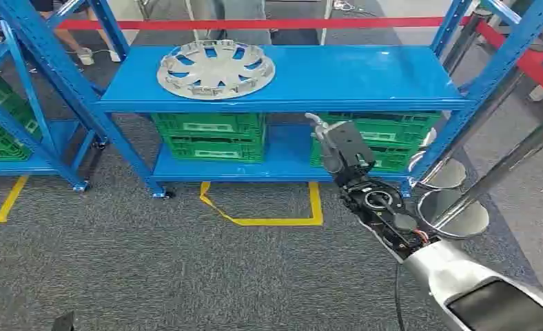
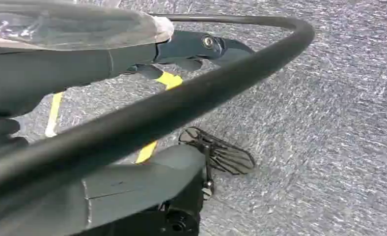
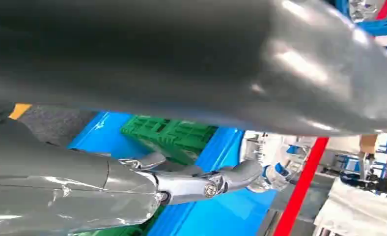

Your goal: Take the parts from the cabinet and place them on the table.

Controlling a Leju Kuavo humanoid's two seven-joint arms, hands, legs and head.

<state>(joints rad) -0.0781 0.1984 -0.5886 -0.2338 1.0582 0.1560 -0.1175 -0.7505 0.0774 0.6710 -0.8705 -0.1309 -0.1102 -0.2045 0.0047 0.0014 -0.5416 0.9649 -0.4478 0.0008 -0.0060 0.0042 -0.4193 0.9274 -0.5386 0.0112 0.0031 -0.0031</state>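
A: Head view. Silver wheel cover (image 1: 216,68) lies flat on the top shelf (image 1: 365,79) of the blue cabinet, toward 11 o'clock. Nothing touches it.

B: Right hand (image 1: 339,146)?

A: Raised at about 1 o'clock of centre, in front of the lower shelf, well apart from the cover. It holds nothing; fingers point up toward the shelf edge. Green crates (image 1: 211,136) sit on the lower shelf behind it. Yellow floor tape (image 1: 269,219) below.

B: Left wrist view?

A: Left hand (image 2: 132,54) hangs over grey carpet, dark fingers (image 2: 201,46) extended, nothing in them. A black cable (image 2: 181,103) crosses in front.

B: Right wrist view?

A: Right hand's fingers (image 3: 206,182) stretched out, apart, empty, against the blue shelf and a green crate (image 3: 174,132). Red barrier tape (image 3: 299,189) at 4 o'clock.
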